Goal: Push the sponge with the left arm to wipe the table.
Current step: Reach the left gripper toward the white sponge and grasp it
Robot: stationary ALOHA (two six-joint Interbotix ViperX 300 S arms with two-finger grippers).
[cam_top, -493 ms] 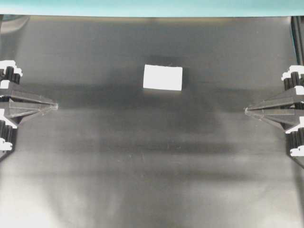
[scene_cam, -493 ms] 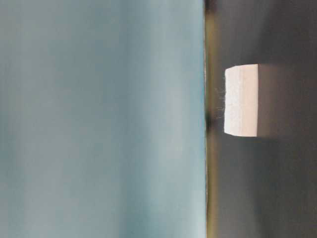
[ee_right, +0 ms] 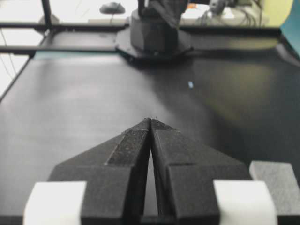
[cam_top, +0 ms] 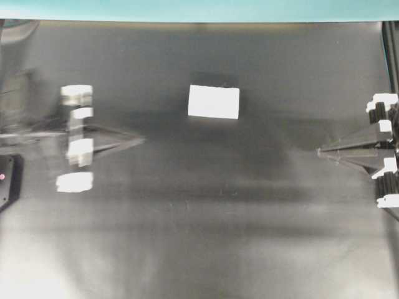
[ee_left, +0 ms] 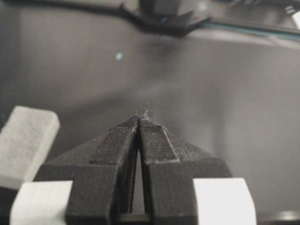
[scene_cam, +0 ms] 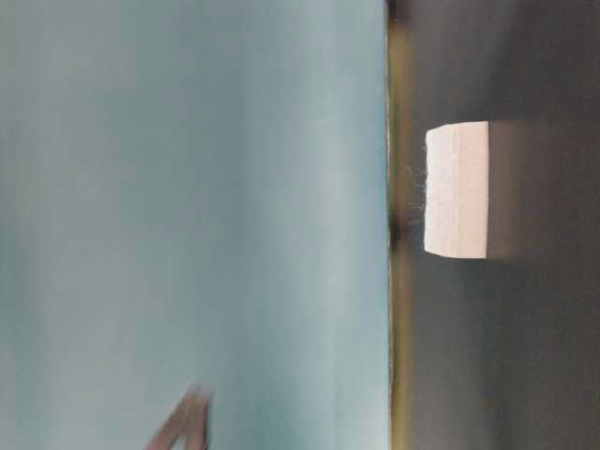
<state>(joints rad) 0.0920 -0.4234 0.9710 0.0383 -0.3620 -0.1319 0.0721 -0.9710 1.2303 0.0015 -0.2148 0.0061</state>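
While lying flat, the sponge (cam_top: pixel 214 102) looks plain white.

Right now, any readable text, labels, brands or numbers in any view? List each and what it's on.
None readable.
The sponge is plain white, no print.
The table is bare dark sheet, no markings.
The left gripper and right gripper carry no visible lettering.

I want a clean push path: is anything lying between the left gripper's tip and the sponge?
Nothing: in the overhead view only bare table separates the shut left gripper from the sponge.
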